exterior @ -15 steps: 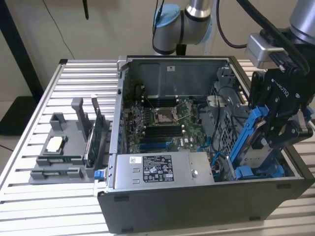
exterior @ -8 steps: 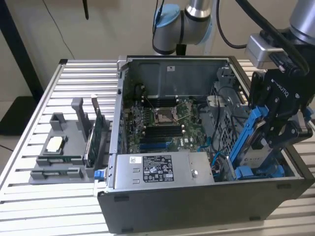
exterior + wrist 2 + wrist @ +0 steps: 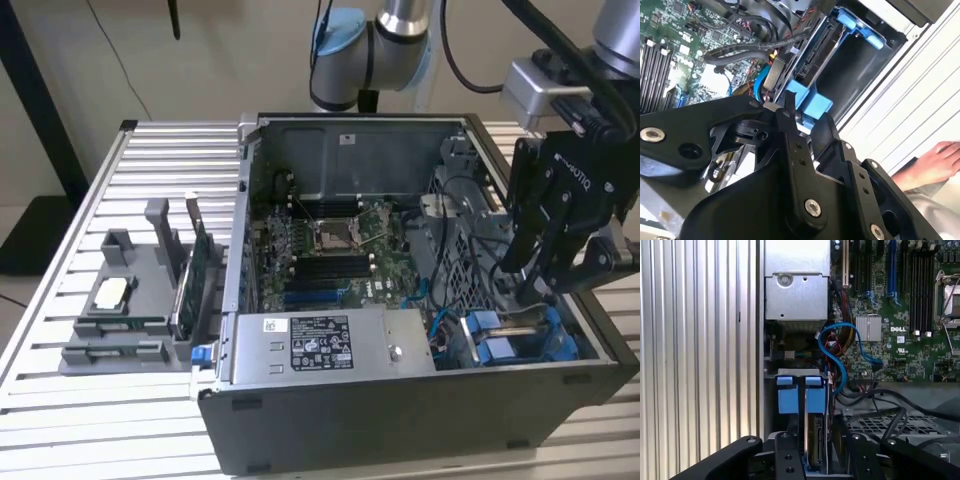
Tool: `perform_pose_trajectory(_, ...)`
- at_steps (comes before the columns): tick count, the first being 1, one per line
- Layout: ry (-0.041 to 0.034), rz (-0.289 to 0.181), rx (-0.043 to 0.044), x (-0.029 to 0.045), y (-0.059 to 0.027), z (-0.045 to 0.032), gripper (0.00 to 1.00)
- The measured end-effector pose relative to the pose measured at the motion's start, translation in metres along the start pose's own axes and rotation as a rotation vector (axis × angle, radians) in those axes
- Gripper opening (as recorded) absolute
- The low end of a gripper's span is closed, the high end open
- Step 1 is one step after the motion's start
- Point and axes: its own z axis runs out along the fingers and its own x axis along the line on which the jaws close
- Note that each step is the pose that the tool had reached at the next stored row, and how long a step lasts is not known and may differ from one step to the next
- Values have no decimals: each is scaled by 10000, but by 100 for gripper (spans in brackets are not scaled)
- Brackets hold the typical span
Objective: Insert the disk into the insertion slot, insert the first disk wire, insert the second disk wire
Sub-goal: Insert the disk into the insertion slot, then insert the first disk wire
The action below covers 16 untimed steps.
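The open dark-grey sheet-metal computer case [image 3: 400, 410] stands on a ribbed aluminium table [image 3: 160, 160]. Along its near wall lies the grey boxy power supply with a white printed label [image 3: 320, 345]; its perforated metal end shows in the first wrist view [image 3: 797, 290].

Just off that power supply's end, on the exterior view's right, the disk [image 3: 500, 352] stands on edge in its bay. It is a thin silver-grey slab clipped in a glossy bright blue plastic carrier. In the first wrist view its narrow edge [image 3: 816, 440] runs back from two squared blue handle tabs that face the power supply. In the second wrist view a blue carrier block [image 3: 817, 105] sits between black cables and the bay's dark wall.

The black, matte, bolted-link gripper [image 3: 530, 295] hangs directly over the disk, at the far end from the power supply. In both wrist views its linkage straddles the carrier [image 3: 807, 117] [image 3: 815, 465]. I cannot tell whether it is clamped on the carrier or merely set around it.

Beyond the power supply lies the green printed motherboard [image 3: 340, 250]. A smooth blue cable [image 3: 837, 357] loops between power supply and disk. On the power supply's other side, outside the case, a grey moulded plastic tray [image 3: 100, 352] holds upright cards. A person's hand [image 3: 940, 160] rests outside the case wall.
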Motion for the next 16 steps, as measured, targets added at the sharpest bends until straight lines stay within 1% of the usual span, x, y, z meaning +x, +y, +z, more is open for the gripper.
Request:
perform_pose_trajectory(6,0,0,0,0,3,-80,41)
perform_pose_trajectory(10,1,-1,0,-13,3,-96,41)
perform_pose_trajectory(12,0,-1,1,-37,5,-98,41)
perform_pose_trajectory(16,0,-7,2,-128,6,-100,41)
